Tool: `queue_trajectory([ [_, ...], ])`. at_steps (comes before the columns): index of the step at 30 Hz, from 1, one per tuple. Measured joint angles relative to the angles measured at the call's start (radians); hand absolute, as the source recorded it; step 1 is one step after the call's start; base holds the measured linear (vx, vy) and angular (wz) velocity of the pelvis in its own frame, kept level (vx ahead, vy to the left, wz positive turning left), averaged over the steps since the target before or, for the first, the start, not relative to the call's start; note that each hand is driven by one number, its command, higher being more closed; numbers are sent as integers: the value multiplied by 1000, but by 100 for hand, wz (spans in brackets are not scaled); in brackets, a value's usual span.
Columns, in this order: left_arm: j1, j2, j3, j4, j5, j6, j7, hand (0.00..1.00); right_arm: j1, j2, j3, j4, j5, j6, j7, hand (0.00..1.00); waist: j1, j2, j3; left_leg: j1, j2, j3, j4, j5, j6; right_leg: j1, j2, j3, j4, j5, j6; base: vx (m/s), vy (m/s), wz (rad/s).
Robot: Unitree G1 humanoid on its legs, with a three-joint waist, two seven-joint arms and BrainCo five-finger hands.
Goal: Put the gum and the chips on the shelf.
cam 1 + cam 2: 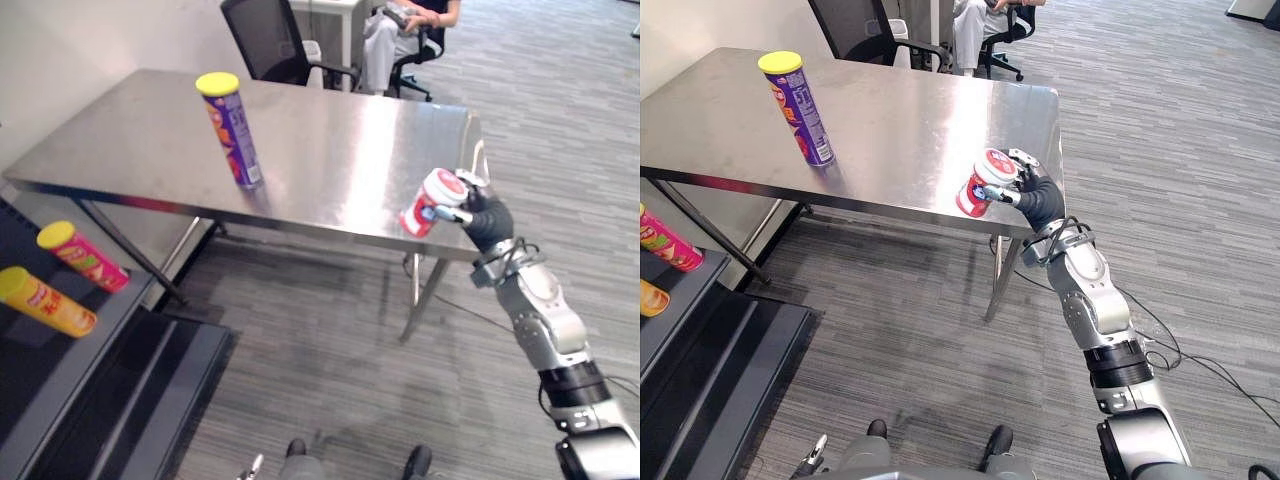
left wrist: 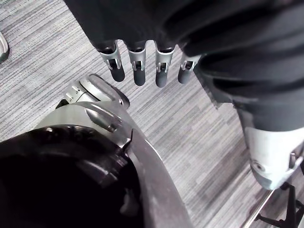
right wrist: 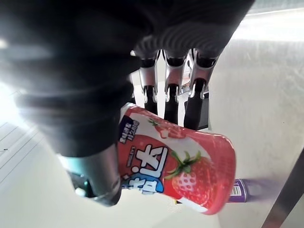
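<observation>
The right hand (image 1: 478, 212) is gripping the red-and-white gum tub (image 1: 430, 203), fingers and thumb curling round it, the tub tilting by the front corner of the steel table (image 1: 340, 150). The purple chips can (image 1: 232, 130) is standing upright on the table, well apart. The shelf (image 1: 40, 375) is sitting far to the left, so the carry is calling for a firm hold and a levelled tub, set down clear of the pink can (image 1: 82, 257) and the yellow can (image 1: 45, 300). The left hand (image 2: 137, 66) is hanging relaxed and empty.
</observation>
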Motion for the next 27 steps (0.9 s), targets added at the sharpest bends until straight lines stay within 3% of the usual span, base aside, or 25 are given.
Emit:
queue_trajectory([
  [4, 1, 17, -38, 0, 10, 1, 0, 0, 27, 0, 0, 13, 0, 0, 2, 100, -18, 1, -1, 4, -10, 5, -1, -2, -11, 18, -3, 0, -38, 13, 13, 41, 23, -1],
  [13, 0, 24, -69, 0, 29, 1, -2, 0, 69, 0, 0, 33, 0, 0, 16, 100, -21, 22, -12, 33, -14, 28, -22, -8, -18, 39, -2, 13, -69, 26, 17, 32, 19, -5],
  [27, 0, 28, -78, 0, 40, 2, -2, 0, 83, 0, 0, 45, -3, 0, 26, 100, -26, 22, -14, 66, -16, 59, -58, -7, -19, 34, -2, 38, -71, 29, 21, 16, 9, -5],
])
